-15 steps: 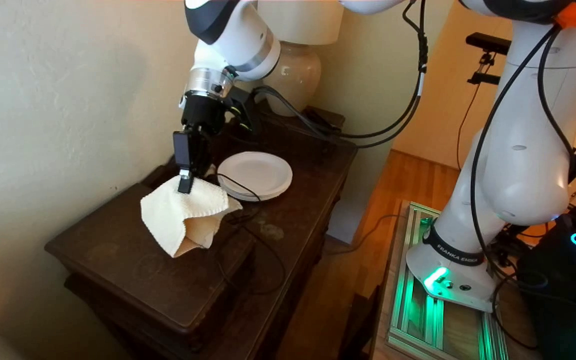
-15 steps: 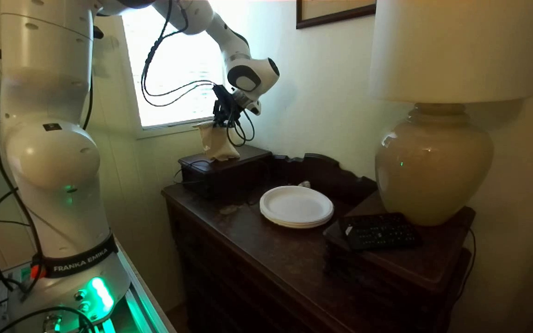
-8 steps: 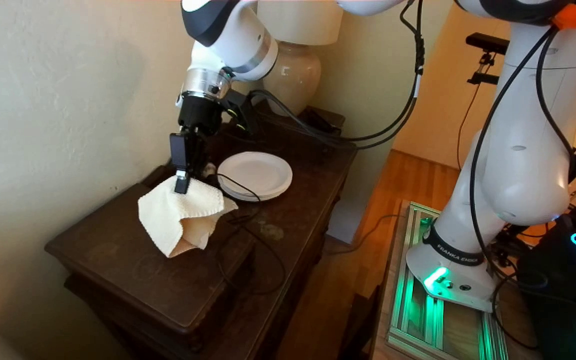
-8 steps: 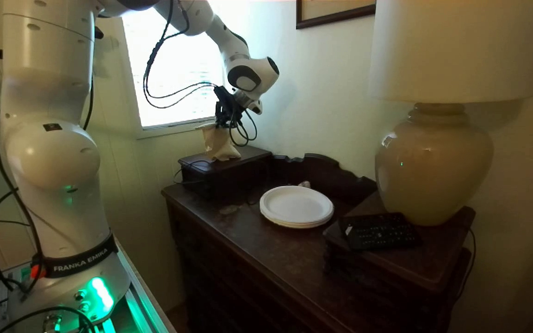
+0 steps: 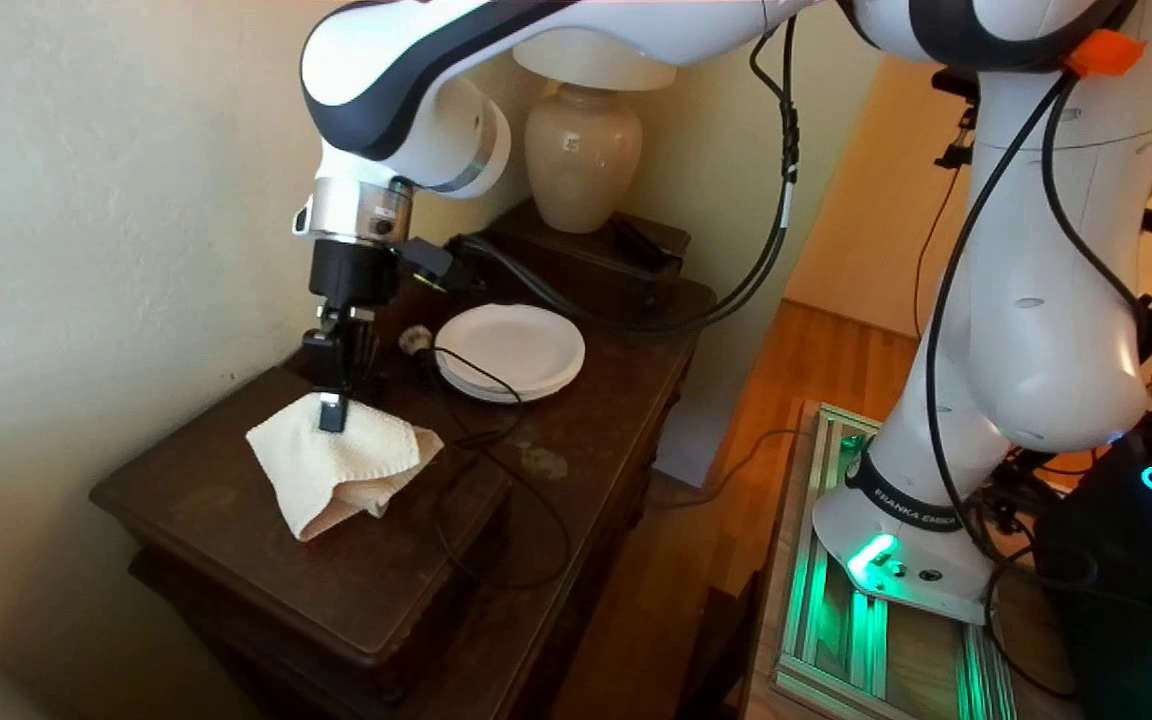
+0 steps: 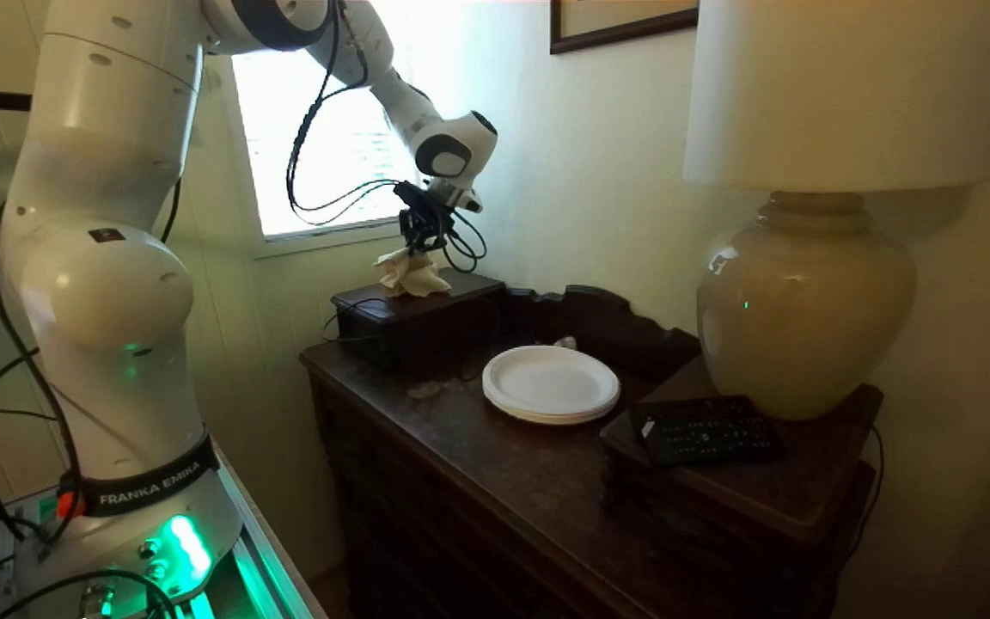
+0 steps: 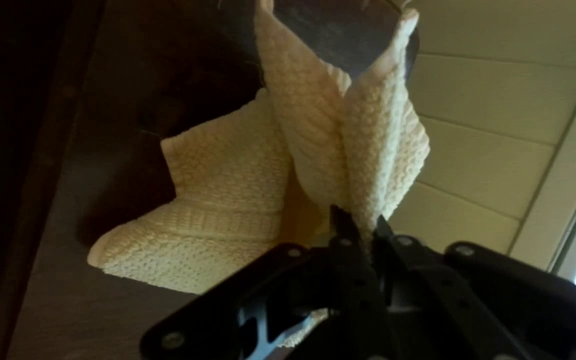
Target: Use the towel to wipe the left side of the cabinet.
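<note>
The cream towel [image 5: 341,455] hangs bunched from my gripper [image 5: 333,412]. It also shows in an exterior view [image 6: 412,275] and in the wrist view [image 7: 228,200]. My gripper is shut on the towel's upper part; in the wrist view the fingertips [image 7: 360,227] pinch a fold. The dark brown wooden cabinet [image 6: 495,481] has a raised box section [image 5: 201,500] at its window end. The gripper is just above that section's top. The towel's lower folds reach down to the top and seem to touch it. The towel hides part of the surface under it.
White plates [image 5: 511,350] are stacked on the lower middle of the cabinet. A thin black cable [image 5: 561,530] loops beside the raised section. A lamp [image 6: 804,301] and a black keypad-like device [image 6: 705,430] sit at the far end. The wall [image 5: 136,250] runs close behind the cabinet.
My gripper has moved down and toward the window end of the raised section with the towel. The towel now sits lower and is more crumpled against the top.
</note>
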Robot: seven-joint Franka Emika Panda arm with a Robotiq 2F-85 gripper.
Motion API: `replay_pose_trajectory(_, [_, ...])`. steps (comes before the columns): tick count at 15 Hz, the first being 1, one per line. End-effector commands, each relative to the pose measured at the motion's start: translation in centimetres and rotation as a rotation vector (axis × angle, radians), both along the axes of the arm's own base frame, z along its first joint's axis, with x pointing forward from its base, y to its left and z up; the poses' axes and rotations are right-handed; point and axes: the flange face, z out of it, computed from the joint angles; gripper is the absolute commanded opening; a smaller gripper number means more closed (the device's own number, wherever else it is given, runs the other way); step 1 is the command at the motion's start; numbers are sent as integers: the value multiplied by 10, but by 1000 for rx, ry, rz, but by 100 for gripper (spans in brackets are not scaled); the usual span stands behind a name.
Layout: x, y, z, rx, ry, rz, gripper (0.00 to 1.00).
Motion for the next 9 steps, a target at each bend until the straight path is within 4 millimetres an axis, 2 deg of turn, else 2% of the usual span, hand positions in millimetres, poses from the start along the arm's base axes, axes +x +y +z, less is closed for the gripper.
replay_pose_trajectory(1, [17, 17, -19, -67, -56, 62, 3])
replay_pose_trajectory(4, [25, 24, -37, -79, -87, 87, 3])
replay_pose_trajectory(5, [14, 17, -28, -75, -61, 62, 4])
replay_pose_trajectory(6, [14, 19, -33, -74, -58, 63, 8])
replay_pose_trajectory(9, [15, 18, -33, -70, -56, 61, 8])
